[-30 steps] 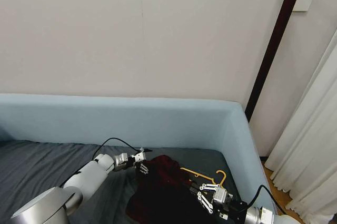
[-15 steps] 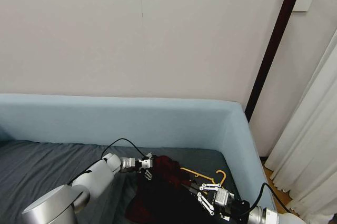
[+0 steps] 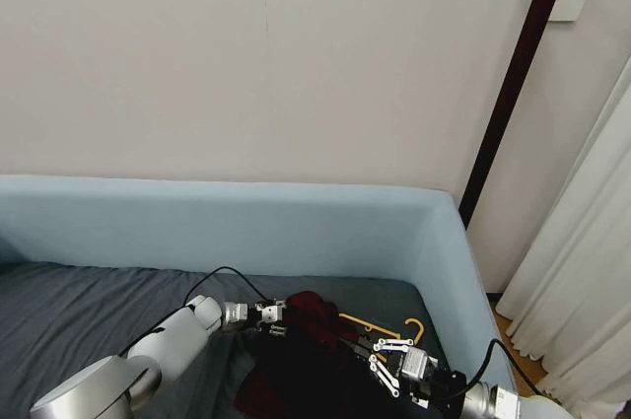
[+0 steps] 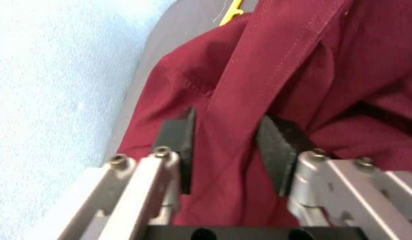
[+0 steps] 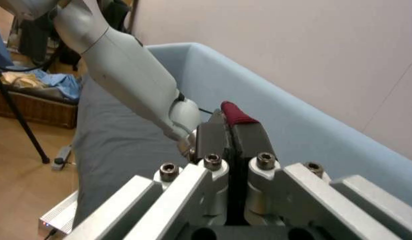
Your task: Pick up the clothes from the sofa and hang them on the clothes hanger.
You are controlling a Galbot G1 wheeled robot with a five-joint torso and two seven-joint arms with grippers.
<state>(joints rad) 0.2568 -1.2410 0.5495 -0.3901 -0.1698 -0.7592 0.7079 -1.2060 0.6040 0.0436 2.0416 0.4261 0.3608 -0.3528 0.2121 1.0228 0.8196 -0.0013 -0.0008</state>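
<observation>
left gripper stood spread around a red shirt fold; right gripper pinched it; a shallow bite could slip.

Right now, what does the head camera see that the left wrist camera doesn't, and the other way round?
The head view adds the big picture: the wall, the sofa with its whole backrest, the curtain, the left arm, and the right hand at the right side of the red garment. The left wrist view adds the close-up: the black pads of the left hand stand apart, with a stitched fold of cloth between them. Both share the red garment, the yellow hanger, the left hand and the sofa.
</observation>
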